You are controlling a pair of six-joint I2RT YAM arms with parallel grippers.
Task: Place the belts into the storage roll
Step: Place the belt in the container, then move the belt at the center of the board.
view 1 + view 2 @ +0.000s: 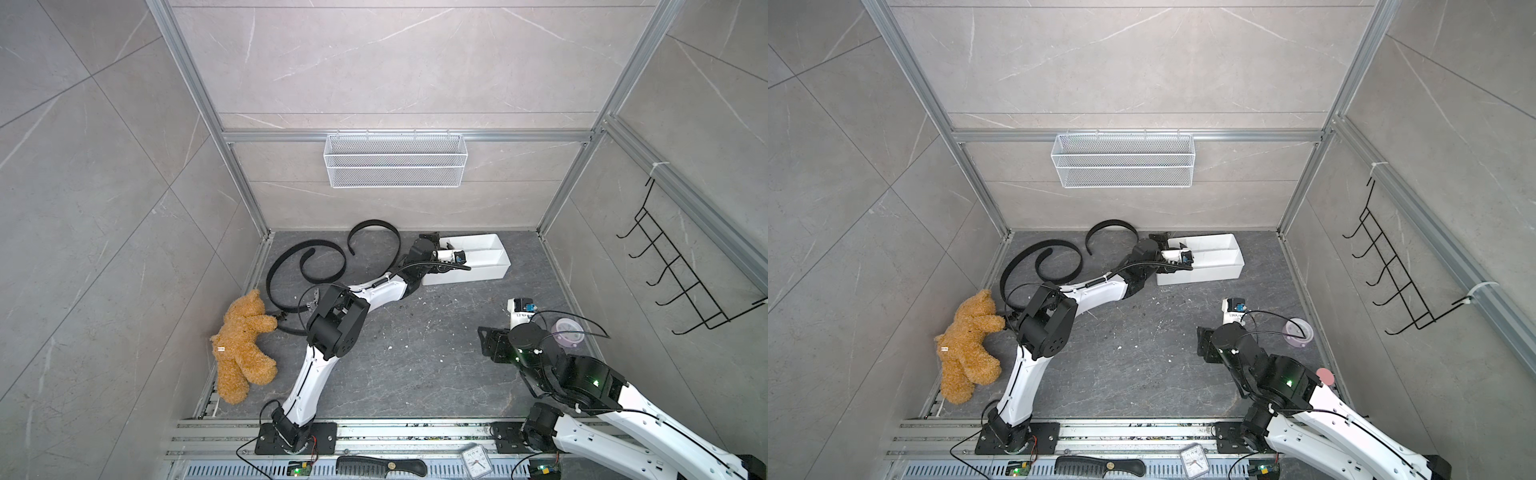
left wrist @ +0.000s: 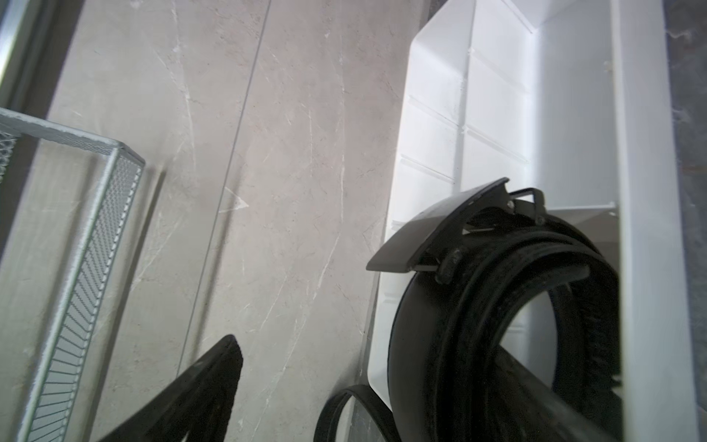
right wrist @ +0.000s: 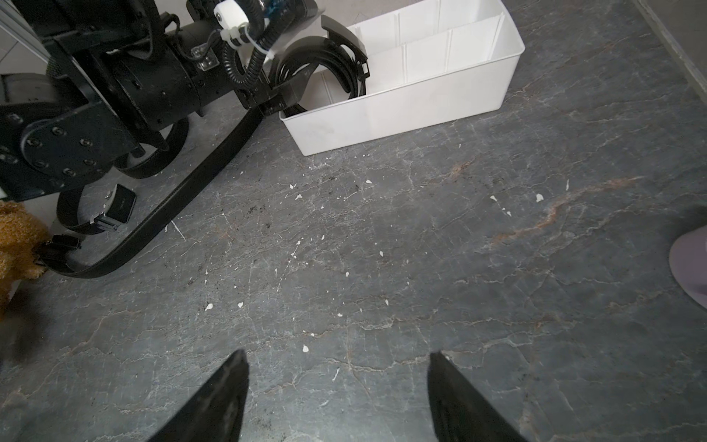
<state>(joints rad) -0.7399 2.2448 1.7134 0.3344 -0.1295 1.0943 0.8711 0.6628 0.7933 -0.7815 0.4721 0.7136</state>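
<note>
The storage roll (image 1: 490, 266) (image 1: 1217, 274) is a white divided tray on the dark floor near the back wall. A coiled black belt (image 2: 459, 325) (image 3: 325, 57) stands in its end compartment, buckle on top. My left gripper (image 1: 453, 266) (image 2: 365, 344) is at that end of the tray and open. One of its fingers (image 2: 206, 382) stays outside the tray wall and the other reaches inside the coil. Two more belts (image 1: 286, 259) (image 1: 376, 226) lie in loose loops on the floor to the left. My right gripper (image 1: 492, 343) (image 3: 338, 356) hangs open over bare floor, holding nothing.
A brown teddy bear (image 1: 243, 345) lies at the left wall beside a belt buckle (image 3: 57, 245). A white wire-mesh basket (image 1: 395, 160) hangs on the back wall, a black hook rack (image 1: 685, 270) on the right wall. A lilac lidded cup (image 1: 567, 332) stands by the right arm.
</note>
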